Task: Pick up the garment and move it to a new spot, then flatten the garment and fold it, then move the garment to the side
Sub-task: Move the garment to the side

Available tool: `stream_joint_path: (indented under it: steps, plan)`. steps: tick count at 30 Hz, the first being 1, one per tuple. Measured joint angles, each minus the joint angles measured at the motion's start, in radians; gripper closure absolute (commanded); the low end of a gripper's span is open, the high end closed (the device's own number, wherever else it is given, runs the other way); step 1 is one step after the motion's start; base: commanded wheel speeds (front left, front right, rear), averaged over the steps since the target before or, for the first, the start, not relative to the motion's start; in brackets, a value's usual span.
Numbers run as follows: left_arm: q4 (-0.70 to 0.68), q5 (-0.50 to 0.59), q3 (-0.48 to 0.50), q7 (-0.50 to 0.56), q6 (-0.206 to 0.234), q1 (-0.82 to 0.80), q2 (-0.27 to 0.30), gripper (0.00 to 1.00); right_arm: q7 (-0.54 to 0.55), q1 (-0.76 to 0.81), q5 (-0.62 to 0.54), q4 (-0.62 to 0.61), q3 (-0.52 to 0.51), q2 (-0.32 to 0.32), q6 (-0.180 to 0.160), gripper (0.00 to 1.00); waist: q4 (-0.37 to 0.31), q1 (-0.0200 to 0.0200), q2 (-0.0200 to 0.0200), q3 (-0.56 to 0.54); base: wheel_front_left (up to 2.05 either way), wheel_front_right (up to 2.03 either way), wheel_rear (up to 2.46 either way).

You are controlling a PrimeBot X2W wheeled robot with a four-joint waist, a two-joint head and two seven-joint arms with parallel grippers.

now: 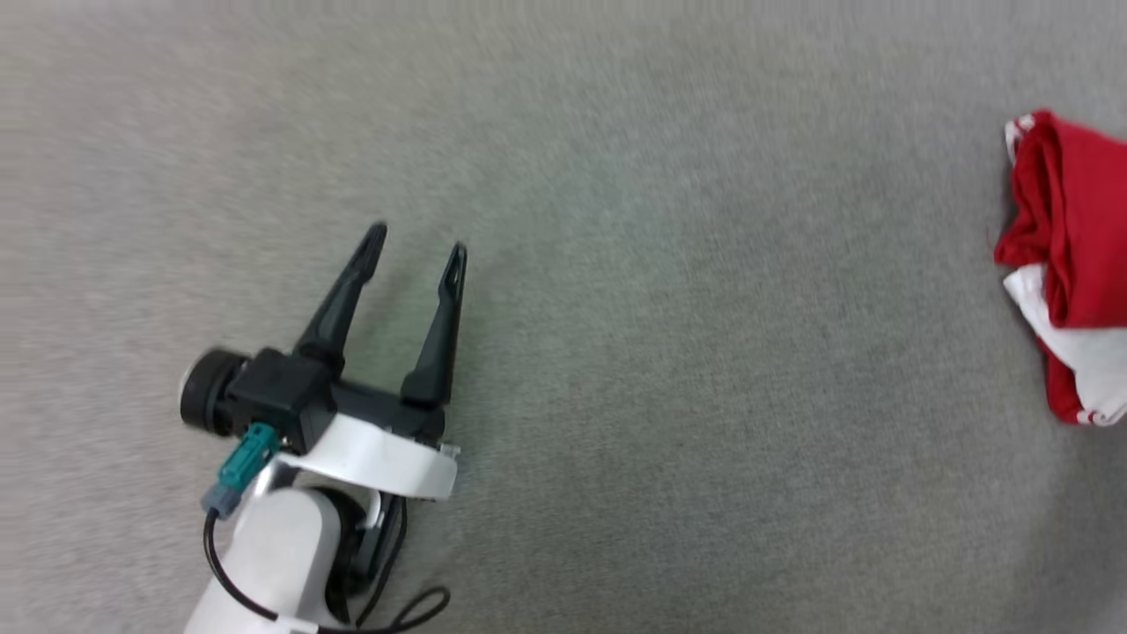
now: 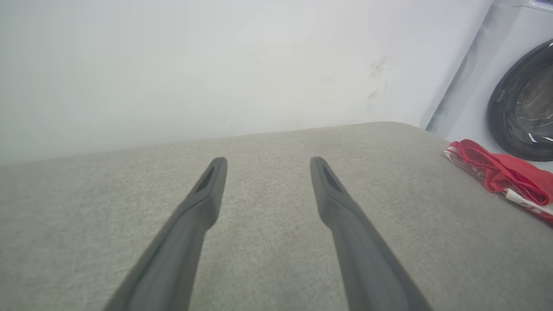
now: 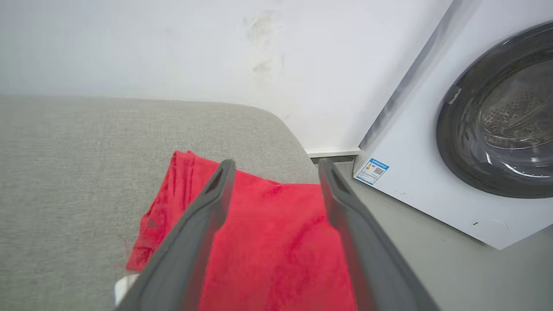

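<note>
- Down at the near left of the grey woven fabric surface (image 1: 704,352), the left gripper (image 1: 416,239) hangs over bare cloth on its pale forearm (image 1: 282,546). Its two long dark fingers (image 1: 339,299) point away and a little to the right.
- Those fingers are spread wide with nothing between them, so the gripper holds nothing.
- Far to the right, at the surface's right edge, lies the folded red jersey garment with white sleeves and red-white striped trim (image 1: 1070,255), well apart from that gripper.
- Over the garment sits the right gripper (image 3: 277,163), fingers angled toward the far edge and splayed apart with red cloth showing in the gap. It grips nothing; whether the fingers touch the cloth I cannot tell.
- Beyond the garment to the right stands a white front-loading washing machine with a dark round door (image 3: 432,185), against a white wall (image 3: 129,43).
</note>
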Motion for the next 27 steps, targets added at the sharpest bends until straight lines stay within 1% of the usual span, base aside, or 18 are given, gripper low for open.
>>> stream_joint_path:
  steps: [6,11,19,27]
  plan:
    - [0.038,-0.025,0.019,-0.007,0.024,0.071,-0.034,0.0,0.037,0.144,0.041,-0.153,0.086,0.069,0.0,0.0,0.059,-0.0001,0.0001,-0.091,0.0,0.0,0.0]
    - [0.067,-0.037,0.05,-0.008,0.039,0.126,-0.045,0.0,0.067,0.24,0.066,-0.247,0.159,0.123,0.0,0.0,0.117,-0.0001,0.0001,-0.158,0.0,0.0,0.0]
    - [0.082,-0.033,0.103,-0.01,0.059,0.216,-0.049,0.0,0.105,0.363,0.113,-0.36,0.25,0.165,0.0,0.0,0.182,-0.0001,0.0,-0.275,0.0,0.0,0.0]
    - [0.101,-0.022,0.108,-0.011,0.059,0.297,-0.049,0.0,0.151,0.531,0.124,-0.479,0.276,0.199,0.0,0.0,0.201,0.0,0.0,-0.386,0.0,0.0,0.0]
